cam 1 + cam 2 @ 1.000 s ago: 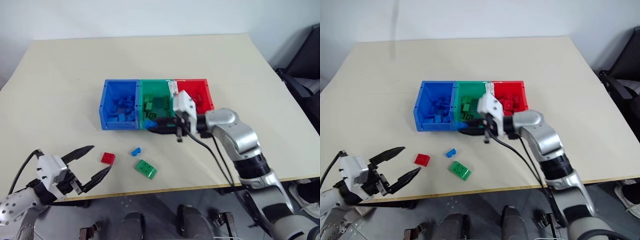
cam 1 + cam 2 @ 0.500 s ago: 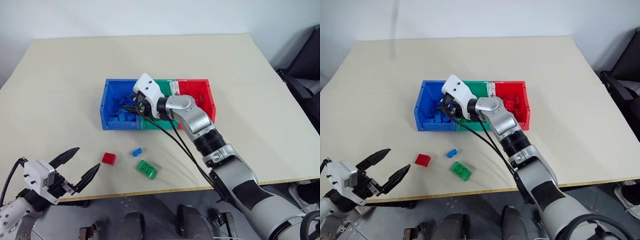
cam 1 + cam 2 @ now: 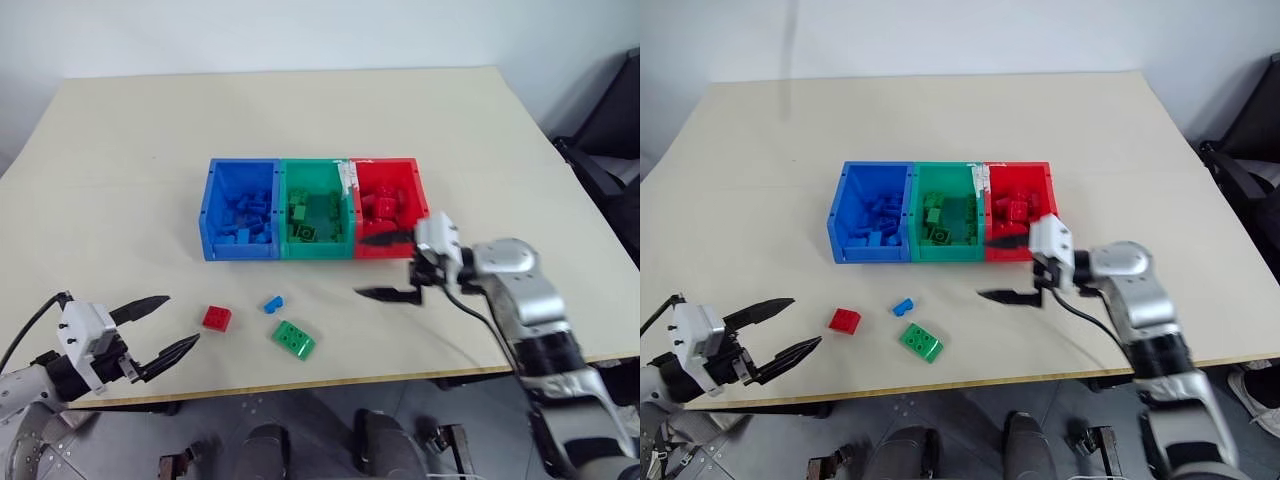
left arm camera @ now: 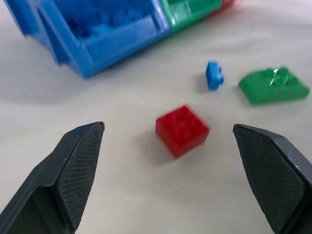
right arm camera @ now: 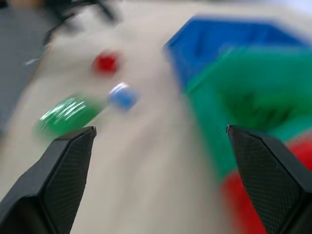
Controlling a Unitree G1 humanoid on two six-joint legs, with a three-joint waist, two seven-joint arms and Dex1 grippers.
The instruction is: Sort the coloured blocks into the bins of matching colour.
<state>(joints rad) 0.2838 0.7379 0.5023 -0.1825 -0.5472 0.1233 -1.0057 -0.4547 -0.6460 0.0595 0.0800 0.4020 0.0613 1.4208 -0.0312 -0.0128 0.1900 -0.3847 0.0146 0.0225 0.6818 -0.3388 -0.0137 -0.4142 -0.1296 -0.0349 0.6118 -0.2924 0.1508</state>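
Observation:
Three joined bins stand mid-table: blue (image 3: 240, 170), green (image 3: 316, 170) and red (image 3: 388, 168), each holding bricks of its own colour. In front of them on the table lie a red block (image 3: 216, 317), a small blue block (image 3: 272, 303) and a larger green block (image 3: 292, 338). My left gripper (image 3: 160, 325) is open near the front left table edge, pointing at the red block (image 4: 182, 129) from a short way off. In front of the red bin hangs my right gripper (image 3: 385, 266), open and empty, pointing left.
Beige table (image 3: 120, 130) with wide bare areas behind and beside the bins. Its front edge runs just under the loose blocks. Dark chair parts (image 3: 610, 150) stand off the right side.
My right gripper carried a blue block over the blue bin, opened, and has swung back right to the front of the red bin, empty. The left gripper drifted slightly left.

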